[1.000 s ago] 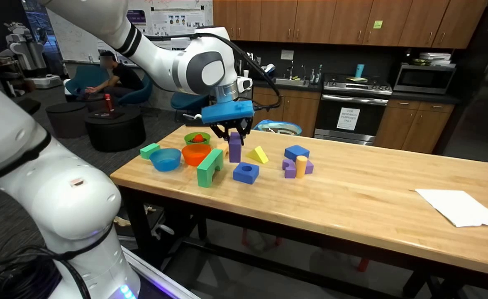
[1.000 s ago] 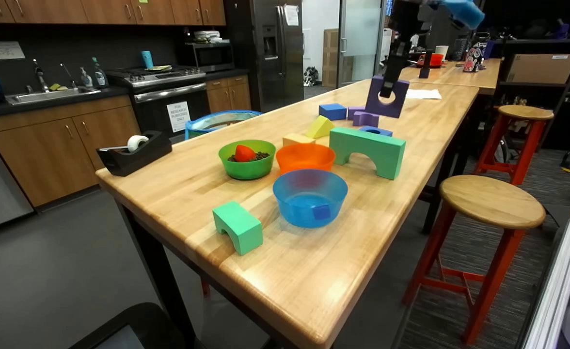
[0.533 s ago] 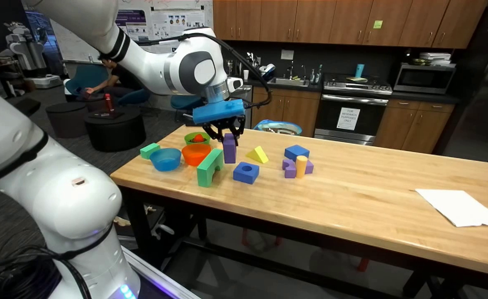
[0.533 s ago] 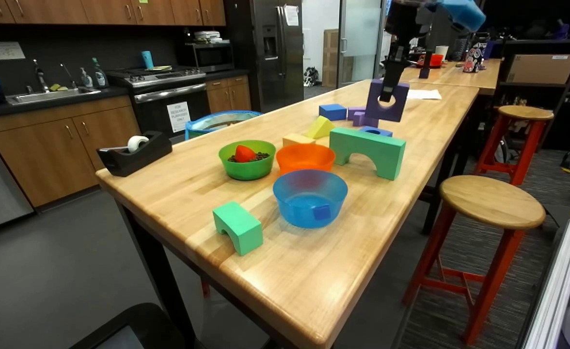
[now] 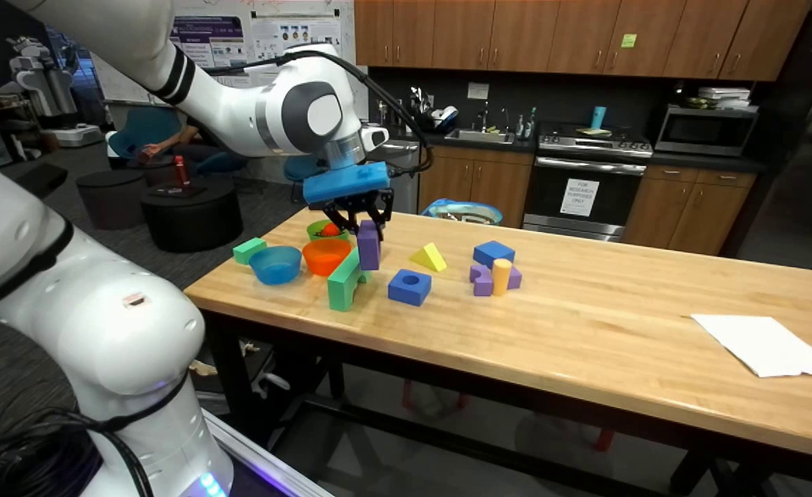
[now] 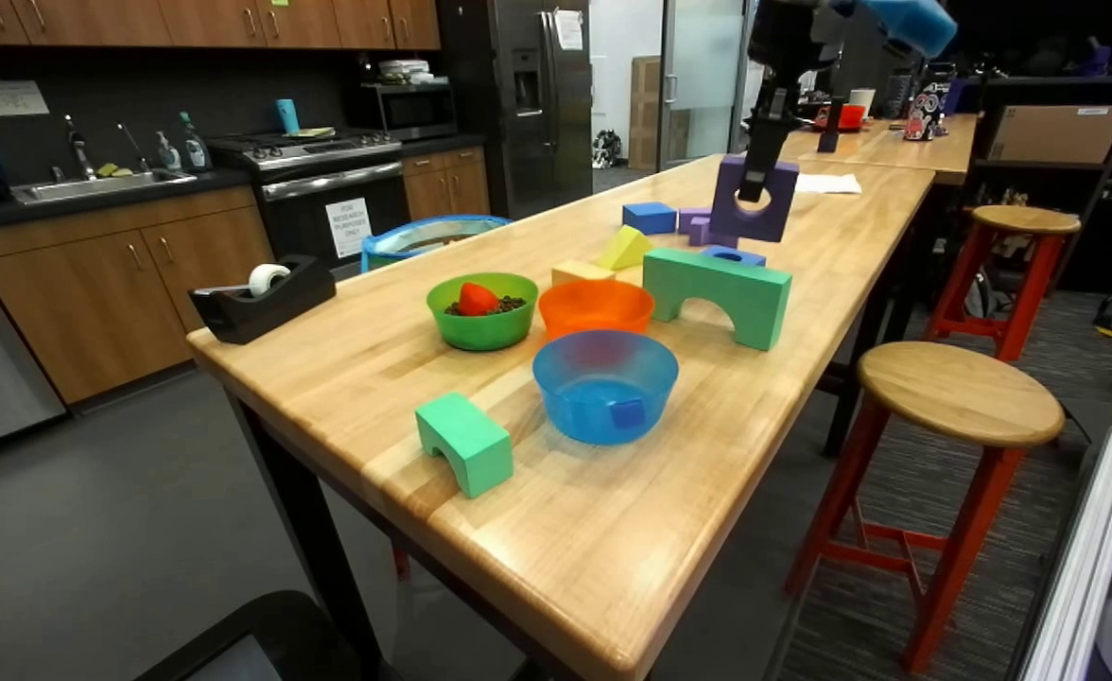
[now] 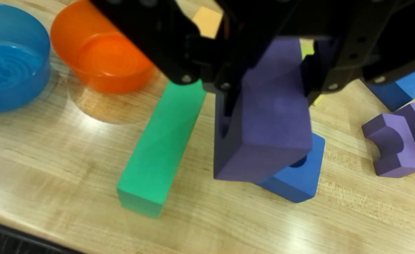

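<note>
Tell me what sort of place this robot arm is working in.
Probably a robotics lab fitted with a kitchen area: the stove bears a sign reading "FOR RESEARCH PURPOSES ONLY", there is a sink nearby, and posters hang in the background.

The wooden table [image 5: 585, 324] carries three bowls [image 6: 580, 411], colored blocks [image 6: 721, 282], a tape dispenser [image 6: 258, 312] and a white sheet [image 5: 768, 345].
</note>
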Action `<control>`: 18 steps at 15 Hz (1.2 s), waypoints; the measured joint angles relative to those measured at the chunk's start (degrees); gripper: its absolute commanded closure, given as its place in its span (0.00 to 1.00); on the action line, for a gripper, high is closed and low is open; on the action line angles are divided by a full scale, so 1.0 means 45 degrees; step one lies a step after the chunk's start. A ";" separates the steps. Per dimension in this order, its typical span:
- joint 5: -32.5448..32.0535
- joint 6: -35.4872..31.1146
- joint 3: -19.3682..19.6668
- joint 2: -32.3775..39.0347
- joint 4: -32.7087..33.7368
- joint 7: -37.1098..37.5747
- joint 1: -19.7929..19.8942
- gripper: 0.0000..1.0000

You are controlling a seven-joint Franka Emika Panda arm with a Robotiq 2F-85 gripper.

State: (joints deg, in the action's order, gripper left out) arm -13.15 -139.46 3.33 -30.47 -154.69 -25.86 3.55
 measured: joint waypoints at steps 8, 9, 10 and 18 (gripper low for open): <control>0.0000 0.0473 -0.0270 -0.0838 -0.0379 0.0631 -0.0502 0.84; 0.0000 0.0473 -0.0271 -0.0884 -0.0450 0.0663 -0.0577 0.84; 0.0000 0.0473 -0.0273 -0.0932 -0.0519 0.0706 -0.0651 0.84; 0.0000 0.0464 -0.0490 -0.1197 -0.0930 0.1339 -0.1005 0.84</control>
State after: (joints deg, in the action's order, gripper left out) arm -13.15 -137.38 1.13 -35.86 -158.88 -19.84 -0.98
